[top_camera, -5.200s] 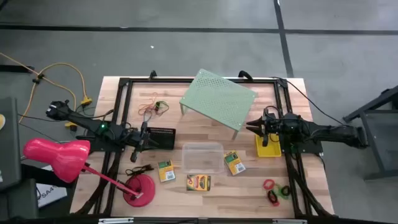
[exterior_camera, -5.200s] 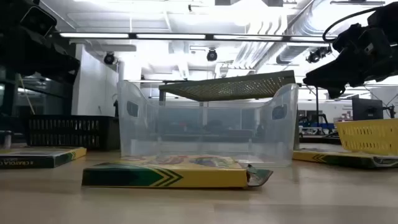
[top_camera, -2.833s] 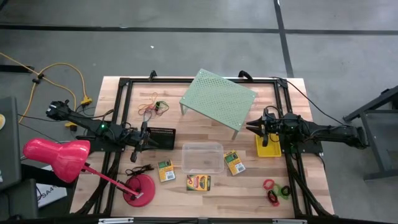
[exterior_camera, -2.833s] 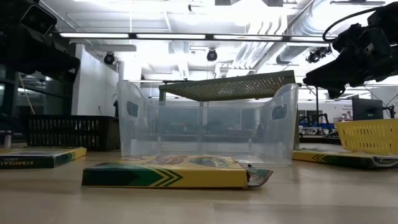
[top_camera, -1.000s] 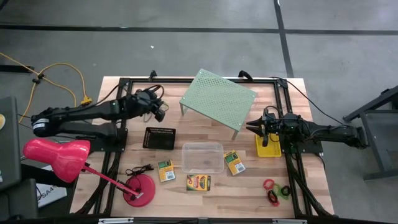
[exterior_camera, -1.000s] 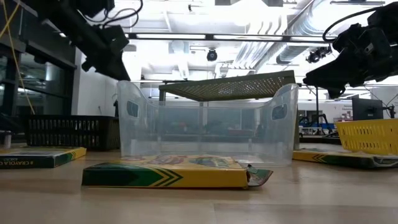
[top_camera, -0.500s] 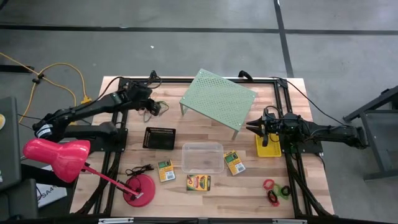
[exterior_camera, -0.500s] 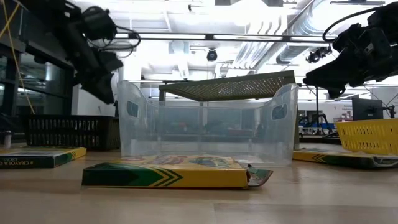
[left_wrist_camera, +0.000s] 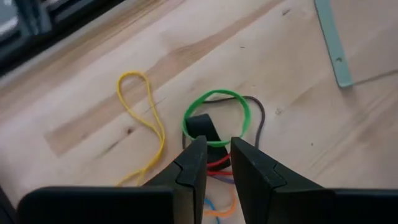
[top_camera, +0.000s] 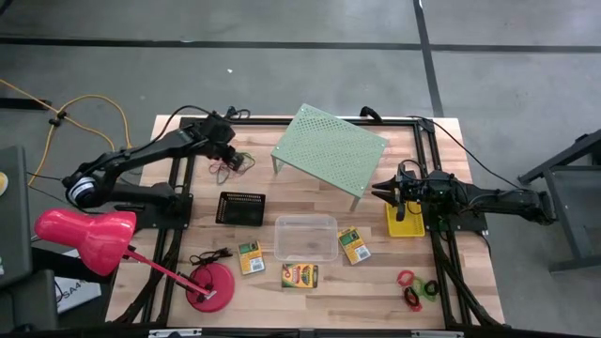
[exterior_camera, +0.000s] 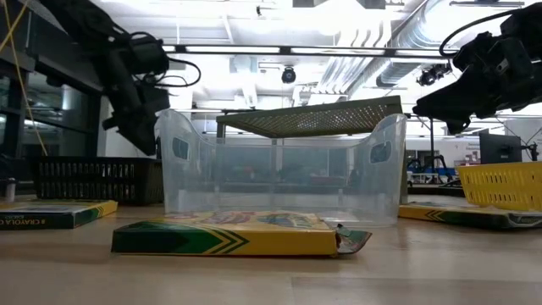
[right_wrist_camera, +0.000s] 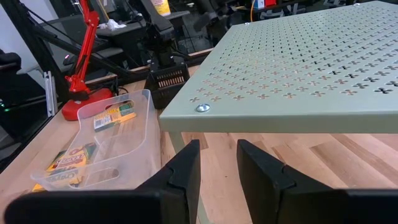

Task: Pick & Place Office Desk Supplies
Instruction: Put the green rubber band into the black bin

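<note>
Rubber bands: a loose tangle of rubber bands point(left_wrist_camera: 214, 121) (yellow, green, red, orange, a dark one) lies flat on the worktop point(top_camera: 376, 282) near its far left corner, beside the green shelf's leg.
Left arm: reaches from the left edge toward that corner, wrist bent down; the left gripper point(left_wrist_camera: 216, 163) hangs right over the tangle, fingers a narrow gap apart with the red and green bands showing between them; whether the tips touch a band cannot be told.
Right arm: stretched in from the right edge, level; the right gripper point(right_wrist_camera: 216, 163) sits over the yellow basket point(top_camera: 406, 223), fingers a narrow gap apart, holding nothing, facing the green perforated shelf point(top_camera: 330, 149).
Clear tub: the clear tub point(top_camera: 306, 238) stands at mid-worktop, nothing inside.
Mesh tray: the black mesh tray point(top_camera: 241, 207) stands left of the tub; contents not discernible.
Card boxes: three green-and-yellow card boxes point(top_camera: 300, 275) lie flat around the tub's near side, left, front and right.
Rings: the red, green and black rings point(top_camera: 413, 288) lie near the near right corner.
Lamp: the pink-red lamp point(top_camera: 208, 285) has its base at the near left corner.
</note>
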Motion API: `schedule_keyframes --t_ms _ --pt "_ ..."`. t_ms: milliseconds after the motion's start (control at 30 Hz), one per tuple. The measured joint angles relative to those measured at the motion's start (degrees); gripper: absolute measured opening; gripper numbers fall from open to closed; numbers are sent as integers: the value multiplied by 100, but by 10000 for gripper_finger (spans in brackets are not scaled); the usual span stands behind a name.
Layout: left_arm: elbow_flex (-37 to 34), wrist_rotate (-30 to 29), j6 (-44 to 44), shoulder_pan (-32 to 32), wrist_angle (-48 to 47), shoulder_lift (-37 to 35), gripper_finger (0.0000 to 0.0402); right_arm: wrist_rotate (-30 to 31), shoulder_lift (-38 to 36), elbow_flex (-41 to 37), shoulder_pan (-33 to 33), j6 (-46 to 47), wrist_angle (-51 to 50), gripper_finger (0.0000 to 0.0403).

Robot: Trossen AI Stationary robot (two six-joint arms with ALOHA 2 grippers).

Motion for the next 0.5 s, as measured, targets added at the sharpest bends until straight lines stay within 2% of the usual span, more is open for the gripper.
schedule_keyframes --t_ms 200,267,500 --pt "19 414 1449 -22 450 310 68 -1 -1 0 1 0 0 94" --pt "19 510 1679 -94 491 368 68 -1 0 0 -1 0 0 94" --pt "184 180 2178 -414 409 571 68 -1 1 0 -1 -1 6 94"
